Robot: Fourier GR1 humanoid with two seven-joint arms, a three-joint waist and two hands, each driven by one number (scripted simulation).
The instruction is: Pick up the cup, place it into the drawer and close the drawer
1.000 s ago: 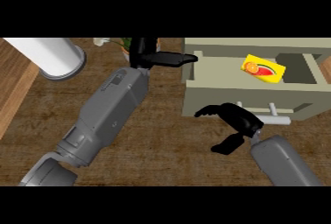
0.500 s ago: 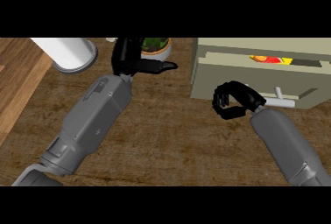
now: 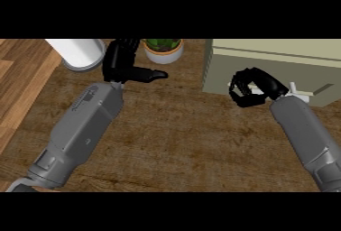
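Observation:
The beige drawer unit (image 3: pixel 279 67) stands at the upper right of the counter, and its inside does not show. The cup is nowhere in view. My right hand (image 3: pixel 251 88) sits with curled fingers against the drawer's front, holding nothing visible. A white handle (image 3: pixel 301 95) pokes out just right of that wrist. My left hand (image 3: pixel 123 63) is open at the upper middle, fingers straight and pointing away, thumb sticking out to the right. It holds nothing.
A white cylinder (image 3: pixel 80 53) stands at the upper left beside my left hand. A small potted plant (image 3: pixel 163 47) in a white pot is between my left hand and the drawer unit. The dark wooden counter (image 3: pixel 180 140) ends along a lighter strip at the left.
The drawer was open with the yellow and red cup inside; now its inside and the cup no longer show. My right hand moved up against the drawer front, curling its fingers.

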